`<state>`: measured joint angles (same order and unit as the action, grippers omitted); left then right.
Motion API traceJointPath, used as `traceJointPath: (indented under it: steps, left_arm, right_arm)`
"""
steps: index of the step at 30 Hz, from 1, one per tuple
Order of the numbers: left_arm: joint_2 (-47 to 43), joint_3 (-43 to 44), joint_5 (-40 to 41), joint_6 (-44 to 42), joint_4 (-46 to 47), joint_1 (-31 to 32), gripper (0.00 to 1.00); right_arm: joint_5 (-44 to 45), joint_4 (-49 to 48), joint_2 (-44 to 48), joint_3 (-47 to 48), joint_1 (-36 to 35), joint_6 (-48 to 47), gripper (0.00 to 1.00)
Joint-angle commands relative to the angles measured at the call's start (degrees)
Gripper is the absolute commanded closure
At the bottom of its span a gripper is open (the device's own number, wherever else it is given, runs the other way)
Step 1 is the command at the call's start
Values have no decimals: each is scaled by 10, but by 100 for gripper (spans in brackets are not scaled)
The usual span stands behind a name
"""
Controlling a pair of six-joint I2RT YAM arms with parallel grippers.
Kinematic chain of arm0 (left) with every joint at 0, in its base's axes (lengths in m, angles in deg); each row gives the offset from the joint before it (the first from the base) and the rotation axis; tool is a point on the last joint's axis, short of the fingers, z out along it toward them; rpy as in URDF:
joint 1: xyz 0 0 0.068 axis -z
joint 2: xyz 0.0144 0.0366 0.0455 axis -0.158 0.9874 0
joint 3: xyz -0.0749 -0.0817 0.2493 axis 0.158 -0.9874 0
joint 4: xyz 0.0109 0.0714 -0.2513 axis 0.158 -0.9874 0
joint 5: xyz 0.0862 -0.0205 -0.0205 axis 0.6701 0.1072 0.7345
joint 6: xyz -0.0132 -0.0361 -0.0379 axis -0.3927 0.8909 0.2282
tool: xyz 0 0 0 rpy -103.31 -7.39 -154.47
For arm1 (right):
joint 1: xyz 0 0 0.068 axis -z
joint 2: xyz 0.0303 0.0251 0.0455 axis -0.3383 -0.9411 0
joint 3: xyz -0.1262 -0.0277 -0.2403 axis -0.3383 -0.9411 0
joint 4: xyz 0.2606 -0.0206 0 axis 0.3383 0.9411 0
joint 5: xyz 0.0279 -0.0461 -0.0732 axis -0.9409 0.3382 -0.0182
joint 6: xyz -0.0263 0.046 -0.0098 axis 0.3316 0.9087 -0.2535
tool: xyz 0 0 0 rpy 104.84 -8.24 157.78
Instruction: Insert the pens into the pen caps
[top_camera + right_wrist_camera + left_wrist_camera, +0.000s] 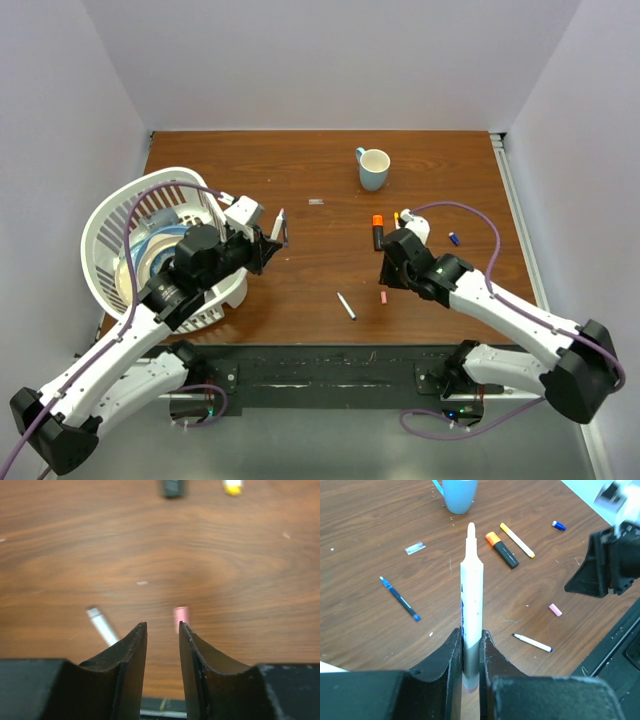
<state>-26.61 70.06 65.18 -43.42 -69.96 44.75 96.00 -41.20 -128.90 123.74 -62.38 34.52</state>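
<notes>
On the near side of the mug (373, 168), closest to the arm bases, the right gripper (162, 630) hangs low over the desk (320, 180). Its fingers are only a narrow gap apart and hold nothing. The pink cap (181, 616) lies on the desk just past 1 fingertip, not lined up with the gap. I'd worry that a straight drop puts a finger on the cap and flicks it away, or that the gap is too tight to straddle it. The loose white pen (102, 626), nearby and also near of the mug, could get knocked too.

Near and left of the mug, the left gripper (470, 640) has its fingers clamped on the held pen (471, 595), low on the barrel, with the bare tip aimed out toward the mug. Gripped that low, the long free end might pivot or slide back when a cap is pushed on.

Closer to the mug lie the black highlighter (503, 551) and the yellow-tipped pen (517, 540). The blue cap (559, 525) sits off to the mug's right.
</notes>
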Motion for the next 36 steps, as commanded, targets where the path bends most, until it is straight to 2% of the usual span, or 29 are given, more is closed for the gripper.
traceJointPath:
  steps: [1, 6, 10, 14, 19, 36]
  left_arm:
    - [-10, 3, 22, -16, 10, -2, 100]
    - [-16, 0, 20, -14, 10, -2, 100]
    - [-16, -1, 21, -12, 12, -2, 100]
    - [-12, -1, 20, -12, 14, -2, 100]
    - [-10, -3, 20, -8, 13, -2, 100]
    - [-3, 3, 32, -10, 17, -2, 100]
  right_arm:
    - [-42, -25, -33, -34, 22, 4, 65]
    - [-35, -52, -66, -40, 23, -11, 55]
    - [-22, -77, -84, -44, 24, -28, 53]
    - [-36, -117, -103, -54, 23, -45, 52]
    - [-49, -120, -145, -47, 23, -51, 52]
    - [-141, -195, -181, -66, 18, -58, 57]
